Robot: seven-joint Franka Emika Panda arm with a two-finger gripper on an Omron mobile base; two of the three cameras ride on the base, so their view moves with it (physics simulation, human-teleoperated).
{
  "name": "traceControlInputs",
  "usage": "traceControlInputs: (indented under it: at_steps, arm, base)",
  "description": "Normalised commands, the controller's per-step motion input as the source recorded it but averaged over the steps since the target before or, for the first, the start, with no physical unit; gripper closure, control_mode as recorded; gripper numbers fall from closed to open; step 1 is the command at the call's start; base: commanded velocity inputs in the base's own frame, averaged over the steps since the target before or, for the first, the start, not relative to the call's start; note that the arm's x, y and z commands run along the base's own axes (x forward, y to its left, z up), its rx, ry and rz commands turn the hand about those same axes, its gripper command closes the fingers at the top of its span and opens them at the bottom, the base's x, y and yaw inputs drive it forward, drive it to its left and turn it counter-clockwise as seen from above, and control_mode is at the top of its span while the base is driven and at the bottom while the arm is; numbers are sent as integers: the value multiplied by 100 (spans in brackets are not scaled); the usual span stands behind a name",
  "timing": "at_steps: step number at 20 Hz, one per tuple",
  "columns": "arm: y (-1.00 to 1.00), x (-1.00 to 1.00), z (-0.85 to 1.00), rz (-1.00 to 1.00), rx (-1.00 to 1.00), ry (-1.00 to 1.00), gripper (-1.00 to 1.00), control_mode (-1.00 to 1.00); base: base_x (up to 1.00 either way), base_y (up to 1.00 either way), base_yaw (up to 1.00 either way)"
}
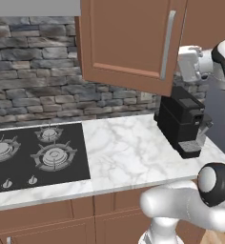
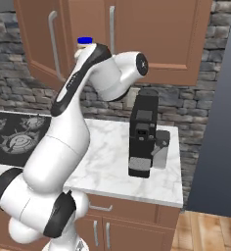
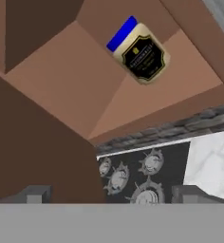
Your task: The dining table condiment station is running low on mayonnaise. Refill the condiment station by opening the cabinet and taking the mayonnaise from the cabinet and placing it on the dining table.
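We see the cabinet door swung open, the mayonnaise standing on its shelf. Our gripper is spread wide and holds nothing. The jar sits well ahead of the fingertips, not between them.

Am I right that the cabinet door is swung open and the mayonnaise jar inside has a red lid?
Not quite: the lid is blue, not red. The hand view shows the mayonnaise jar standing on the shelf inside the cabinet, its blue cap clear against the brown wood. The door is indeed swung open.
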Motion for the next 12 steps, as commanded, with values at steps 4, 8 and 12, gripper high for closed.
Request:
traceControlInputs:
  at_steps: [4, 8, 12]
  arm:
    - [100, -27, -6, 7, -2, 0, -100, -100]
    - [100, -100, 0, 17, -10, -14, -100, -100]
    - [100, -100, -8, 22, -22, -22, -100, -100]
  base:
    - [0, 0, 0]
    - [0, 0, 0]
    - [0, 0, 0]
